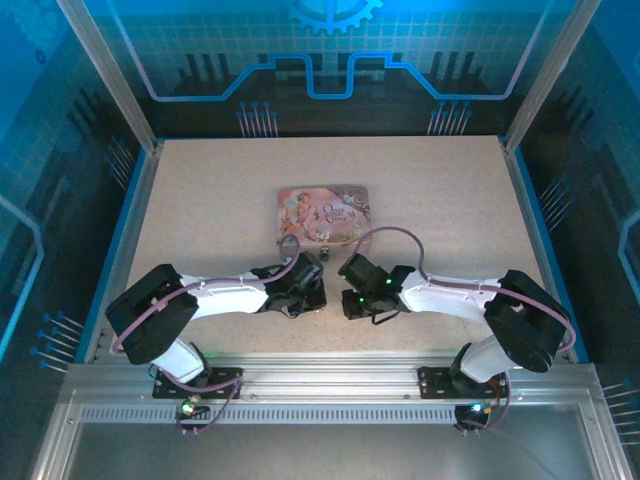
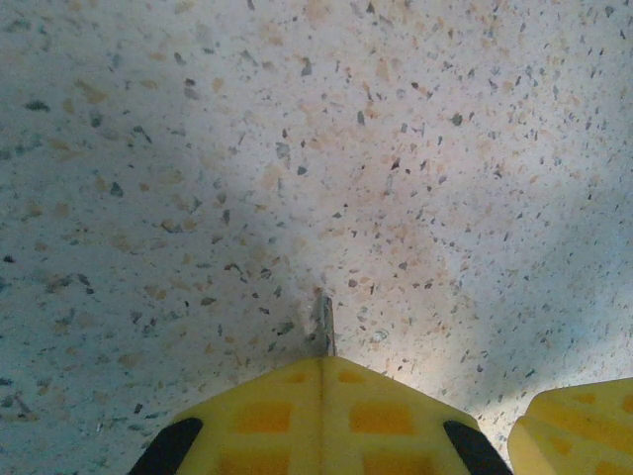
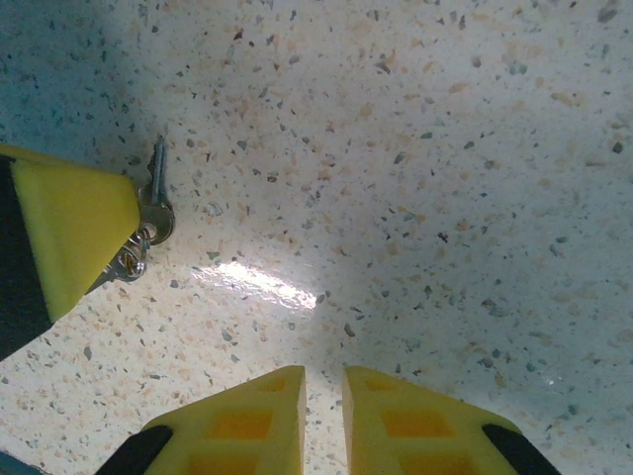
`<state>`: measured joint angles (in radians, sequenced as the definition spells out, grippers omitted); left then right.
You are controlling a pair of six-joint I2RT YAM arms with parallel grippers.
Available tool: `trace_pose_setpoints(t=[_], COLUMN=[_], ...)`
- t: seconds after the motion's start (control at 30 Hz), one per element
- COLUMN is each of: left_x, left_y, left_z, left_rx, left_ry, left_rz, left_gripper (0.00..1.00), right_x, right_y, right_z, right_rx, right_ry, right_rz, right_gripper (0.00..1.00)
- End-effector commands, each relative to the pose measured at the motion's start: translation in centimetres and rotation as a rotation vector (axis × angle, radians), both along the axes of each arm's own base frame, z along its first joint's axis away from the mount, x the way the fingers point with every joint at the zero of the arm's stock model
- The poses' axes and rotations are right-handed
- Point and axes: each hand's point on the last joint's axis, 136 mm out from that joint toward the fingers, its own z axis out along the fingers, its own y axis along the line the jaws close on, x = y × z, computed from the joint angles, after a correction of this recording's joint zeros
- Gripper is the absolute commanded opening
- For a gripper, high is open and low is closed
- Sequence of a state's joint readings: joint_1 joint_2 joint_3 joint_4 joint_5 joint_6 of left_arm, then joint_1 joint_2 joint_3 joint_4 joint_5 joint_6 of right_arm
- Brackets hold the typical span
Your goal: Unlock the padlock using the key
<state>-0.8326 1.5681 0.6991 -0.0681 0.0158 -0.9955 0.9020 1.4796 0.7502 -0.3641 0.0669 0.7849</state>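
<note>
**Ops:** What's w/ the tin?

**Me:** The pink tin (image 1: 322,205) lies flat on the table (image 1: 200,200), on the far side of both grippers. Lid looks shut, so I can't tell what's inside. There's a small dark bit at the middle of its near edge. I read that as the padlock (image 1: 323,243), but it's too small to be sure.

**Ops:** Key?

**Me:** I've got the key (image 2: 324,319) pinched in the left gripper (image 2: 321,361). Fingers are pressed together, and the blade sticks out fwd past the tips, low over the tabletop. On the R wrist cam I see a ring (image 3: 134,259) w/ more metal on it at the key's head.

**Ops:** Arms?

**Me:** Both elbows are out and the wrists turn inward. The grippers sit close together, just on the near side of the tin. The right gripper (image 3: 322,381) shows a narrow gap w/ nothing in it, tips aimed at the table.
</note>
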Motion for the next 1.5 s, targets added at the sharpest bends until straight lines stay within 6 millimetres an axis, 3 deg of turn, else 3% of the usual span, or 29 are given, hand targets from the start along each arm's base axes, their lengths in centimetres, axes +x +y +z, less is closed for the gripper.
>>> trace_pose_setpoints(t=[0.0,0.43,0.8,1.07,1.23,1.47], left_x=[-0.4,-0.2,0.6,0.6,0.3,0.1], left_y=[0.0,-0.3,-1.3,-2.1,-2.6,-2.9], left_z=[-0.1,1.0,3.6,5.4,7.3,10.3], left_rx=[0.007,-0.021,-0.092,-0.206,-0.249,-0.286], left_ry=[-0.004,-0.065,-0.234,-0.407,-0.522,-0.686], left_rz=[-0.019,-0.064,-0.166,-0.246,-0.329,-0.407], left_gripper=[0.00,0.00,0.00,0.00,0.00,0.00], right_x=[-0.1,0.1,1.7,2.8,3.0,3.5], right_y=[-0.4,-1.0,-2.2,-3.0,-3.8,-3.6], right_z=[-0.6,-0.5,2.4,6.6,10.4,14.4], right_rx=[-0.003,0.035,0.233,0.459,0.509,0.580], right_ry=[0.011,0.008,-0.068,-0.162,-0.243,-0.263], right_rz=[-0.007,-0.045,-0.118,-0.131,-0.091,-0.003], right_gripper=[0.17,0.16,0.15,0.20,0.40,0.47])
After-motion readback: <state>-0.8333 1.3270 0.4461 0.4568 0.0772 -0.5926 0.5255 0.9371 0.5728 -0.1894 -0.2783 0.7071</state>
